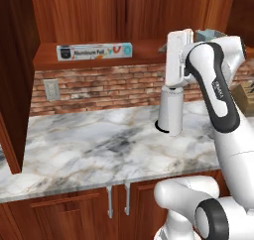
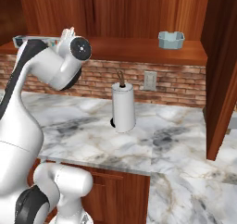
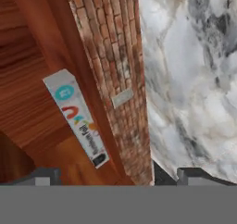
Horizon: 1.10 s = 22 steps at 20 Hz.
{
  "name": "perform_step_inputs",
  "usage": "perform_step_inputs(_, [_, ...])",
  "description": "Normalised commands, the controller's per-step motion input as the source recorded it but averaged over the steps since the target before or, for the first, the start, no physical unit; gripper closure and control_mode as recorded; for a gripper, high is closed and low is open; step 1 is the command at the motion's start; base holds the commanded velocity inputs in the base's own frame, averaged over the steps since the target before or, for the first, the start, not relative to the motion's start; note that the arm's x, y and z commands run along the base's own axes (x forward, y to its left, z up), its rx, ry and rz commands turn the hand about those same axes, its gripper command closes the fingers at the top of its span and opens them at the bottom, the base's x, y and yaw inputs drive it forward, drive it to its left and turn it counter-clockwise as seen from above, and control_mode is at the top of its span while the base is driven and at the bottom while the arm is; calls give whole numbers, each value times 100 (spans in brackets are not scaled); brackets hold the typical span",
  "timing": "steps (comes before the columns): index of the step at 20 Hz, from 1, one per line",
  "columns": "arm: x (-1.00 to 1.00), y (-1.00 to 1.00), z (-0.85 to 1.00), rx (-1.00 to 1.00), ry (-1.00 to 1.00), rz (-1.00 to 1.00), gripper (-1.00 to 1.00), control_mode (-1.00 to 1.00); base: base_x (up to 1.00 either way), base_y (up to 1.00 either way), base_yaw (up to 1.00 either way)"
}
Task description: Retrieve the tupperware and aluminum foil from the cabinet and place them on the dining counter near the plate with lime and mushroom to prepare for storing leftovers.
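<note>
Foil box (image 1: 94, 51) sat on the cabinet shelf (image 1: 144, 48) left of the tupperware (image 2: 171, 39), pincer (image 3: 119, 176) spread wide and empty; light, crushable cardboard, I'd pinch mid-length.

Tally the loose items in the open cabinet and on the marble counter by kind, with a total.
Foil box: 1
Plastic container: 1
Paper towel roll: 1
Knife block: 1
Total: 4
</note>
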Motion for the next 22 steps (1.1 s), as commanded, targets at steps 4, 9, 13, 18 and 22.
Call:
perform_step_inputs(4, [22,0,64,33,29,-1,-100,-100,0,0,0])
perform_step_inputs(9, [44,0,35,15,32,1,-100,-100,0,0,0])
perform_step_inputs(13, [49,0,0,2,15,4,-100,-100,0,0,0])
perform_step_inputs(18, [43,0,-27,1,1,4,-100,-100,0,0,0])
perform_step_inputs(22, [49,0,-41,6,-1,6,-100,-100,0,0,0])
